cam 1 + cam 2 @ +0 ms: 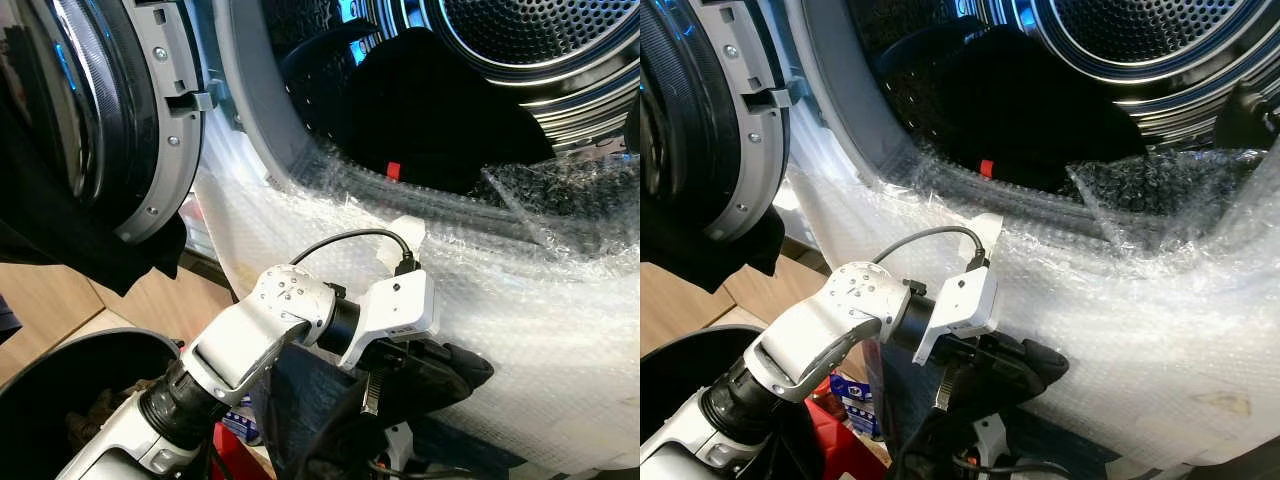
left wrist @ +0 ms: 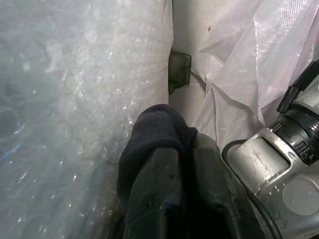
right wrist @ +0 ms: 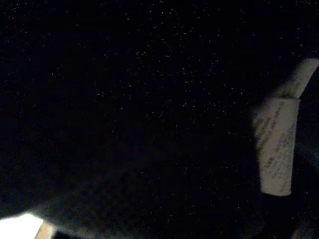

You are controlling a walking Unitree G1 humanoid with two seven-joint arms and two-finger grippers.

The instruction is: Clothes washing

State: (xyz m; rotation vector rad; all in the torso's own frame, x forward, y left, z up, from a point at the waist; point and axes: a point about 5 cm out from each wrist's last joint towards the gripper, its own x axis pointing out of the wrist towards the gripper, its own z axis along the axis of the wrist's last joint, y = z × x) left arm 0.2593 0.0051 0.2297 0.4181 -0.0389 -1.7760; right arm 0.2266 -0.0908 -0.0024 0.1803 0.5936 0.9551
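While your left hand is clamped on a dark garment low against the bubble-wrapped washer front, the drum opening sits above and farther (clothes already inside), so you'll need lift; right hand's state I cannot tell.

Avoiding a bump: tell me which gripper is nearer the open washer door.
Left. The left gripper, shut on a dark garment, is below the door; the right gripper faces dark fabric, place unclear.

A dark garment lies inside the open washer drum, a red tag showing.
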